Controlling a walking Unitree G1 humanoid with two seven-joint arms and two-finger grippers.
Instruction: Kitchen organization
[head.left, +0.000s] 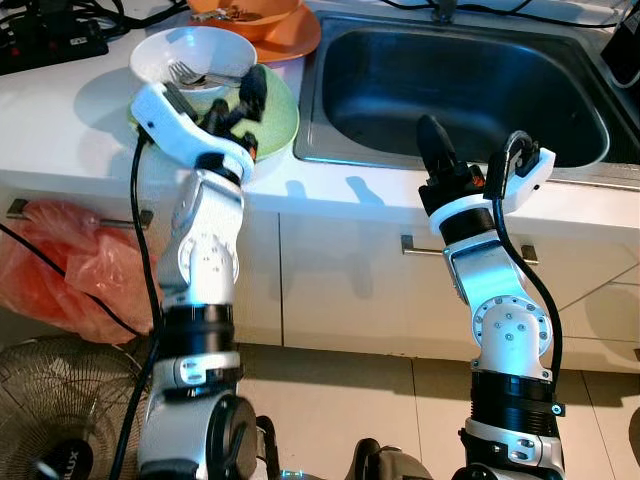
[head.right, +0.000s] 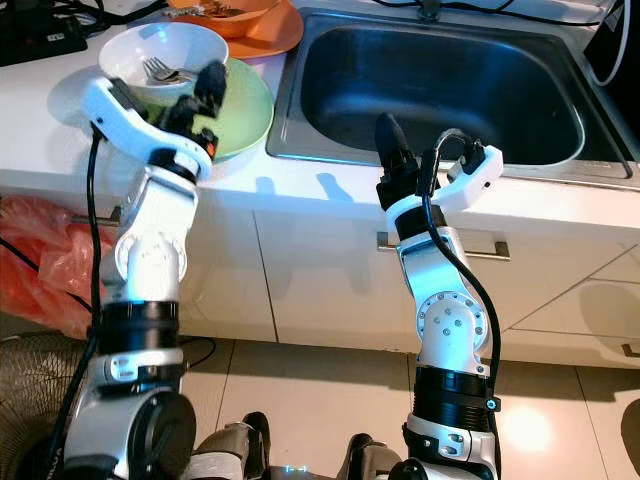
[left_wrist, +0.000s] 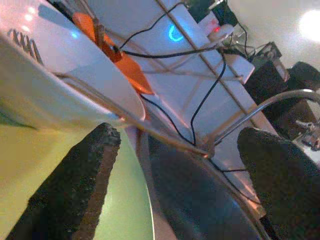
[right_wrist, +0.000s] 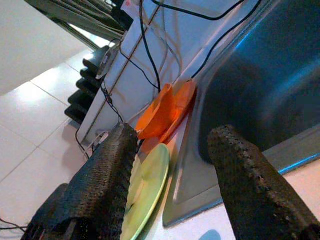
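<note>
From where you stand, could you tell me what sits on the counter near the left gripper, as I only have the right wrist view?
Observer: The left gripper is over a green plate, with a white bowl resting on that plate's far left part.
Operator: Thank you. Is anything inside the bowl?
Observer: Yes, a fork lies in it, its handle pointing towards the sink.
Operator: And are the left gripper's fingers open?
Observer: They are open in the left wrist view, one fingertip over the green plate, just below the bowl's rim.
Operator: Where is my right gripper?
Observer: The right gripper is raised at the sink's front edge, open and holding nothing.
</note>
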